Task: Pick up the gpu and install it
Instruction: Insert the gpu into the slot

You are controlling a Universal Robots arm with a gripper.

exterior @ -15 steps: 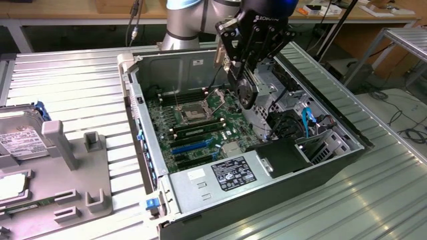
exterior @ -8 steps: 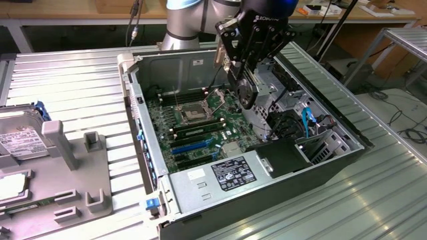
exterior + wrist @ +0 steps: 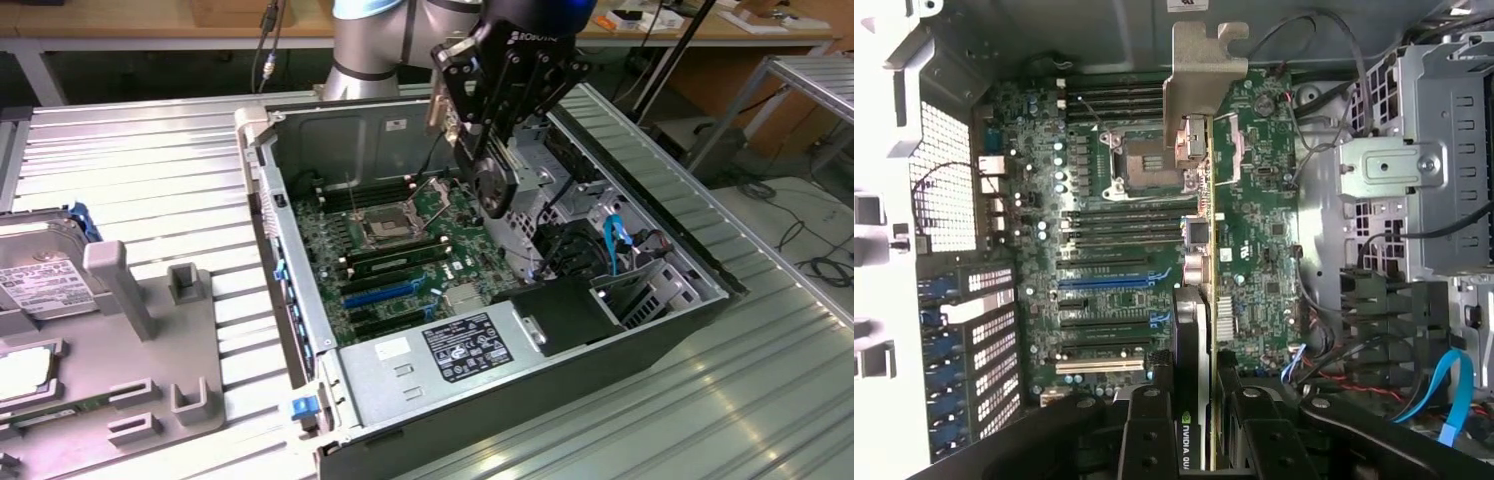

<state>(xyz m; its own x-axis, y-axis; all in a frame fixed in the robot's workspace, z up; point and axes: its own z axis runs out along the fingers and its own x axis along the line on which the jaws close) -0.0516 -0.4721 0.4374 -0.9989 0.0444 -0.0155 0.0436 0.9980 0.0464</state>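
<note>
Hanging above the motherboard [image 3: 1274, 250], the gripper [image 3: 483, 150] clamps the upright gpu [image 3: 1194, 330].

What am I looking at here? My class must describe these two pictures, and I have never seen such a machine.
It is a robot arm with a pincer at its tip. One picture comes from a camera off the arm, the other from a camera on its wrist. An open computer case lies on a metal table, its green motherboard exposed. The pincer is shut on the gpu, a thin black card with a round fan, held above the motherboard. A hard drive lies at the exterior view's left.
</note>
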